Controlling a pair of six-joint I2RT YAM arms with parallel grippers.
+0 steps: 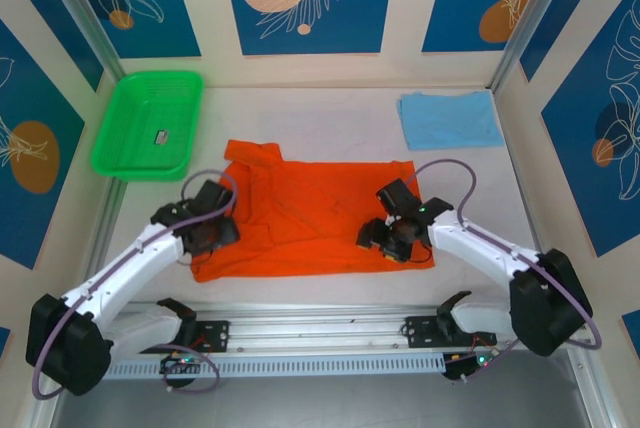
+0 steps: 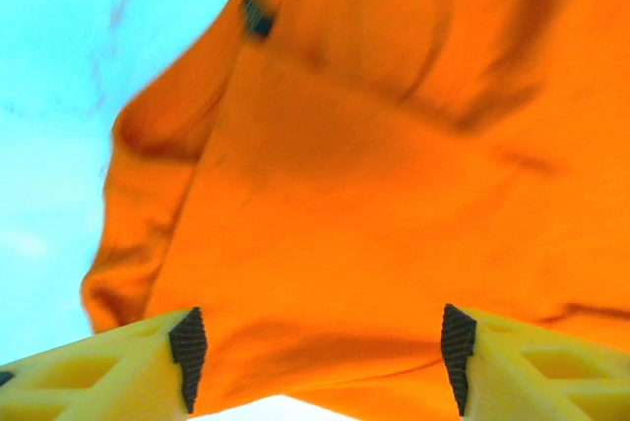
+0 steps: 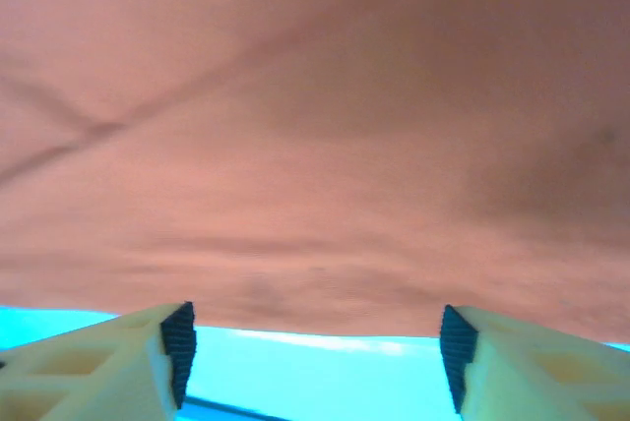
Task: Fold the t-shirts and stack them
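From overhead, the bright orange cloth t-shirt (image 1: 310, 213) lies spread mid-table; a folded sky-blue cloth t-shirt (image 1: 450, 120) sits at its one o'clock, a green plastic basket (image 1: 148, 123) at its ten o'clock; the wrist views add the claws' state: left gripper (image 2: 323, 357) and right gripper (image 3: 313, 352) both released, jaws wide, clasping nothing, just over orange cloth; a small dark tag (image 2: 256, 16) on that shirt is too blurred to read.

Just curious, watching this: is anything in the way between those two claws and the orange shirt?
Nothing visible is. The left gripper and the right gripper both hang open just over the orange shirt, one at each side of it, with only its cloth ahead of them.
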